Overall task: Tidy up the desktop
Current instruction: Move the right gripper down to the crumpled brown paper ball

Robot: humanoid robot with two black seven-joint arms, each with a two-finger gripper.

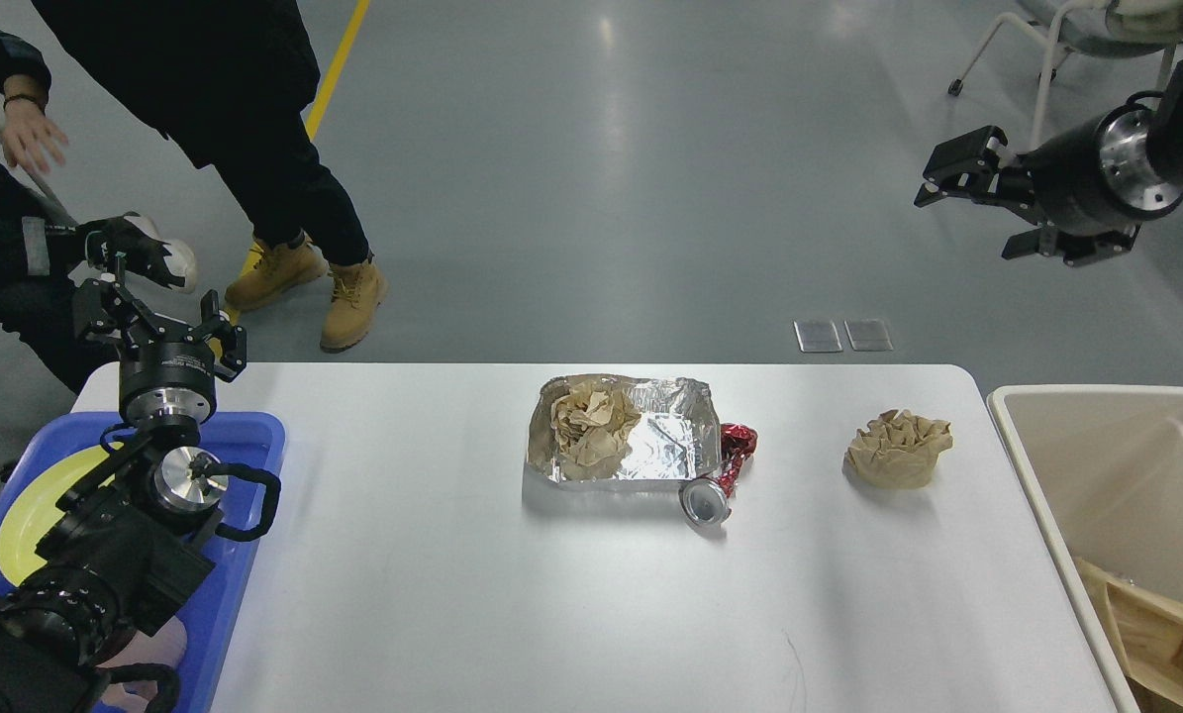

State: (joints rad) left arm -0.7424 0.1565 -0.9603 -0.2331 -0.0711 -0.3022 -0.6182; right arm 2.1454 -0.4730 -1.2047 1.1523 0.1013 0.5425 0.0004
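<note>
- My right gripper [977, 203] hangs high at about two o'clock, out over the floor beyond the desktop [452, 594]. Its fingers are spread wide and hold nothing, which I judge suits a reach down to the loose rubbish.
- My left gripper [160, 327] points level and straight ahead at nine o'clock, above the far edge of the blue tray [254, 436]. Its fingers are apart and empty. I take it to be parked there, out of the other arm's way.
- The desktop fills the lower middle of my view: white, matte, with rounded far corners and a faint hairline mark near six o'clock.
- At its centre lies a crumpled foil tray [650, 446] with a wad of brown paper [591, 426] inside it.
- Touching the foil's right side is a crushed red can [737, 446], its round metal end facing the front.
- At three o'clock a second crumpled paper ball [898, 448] rests alone, near the beige bin [1022, 475] off the desktop's right edge. Being nearest the bin, it looks the easiest first pick.
- A yellow plate [42, 495] lies in the blue tray.
</note>
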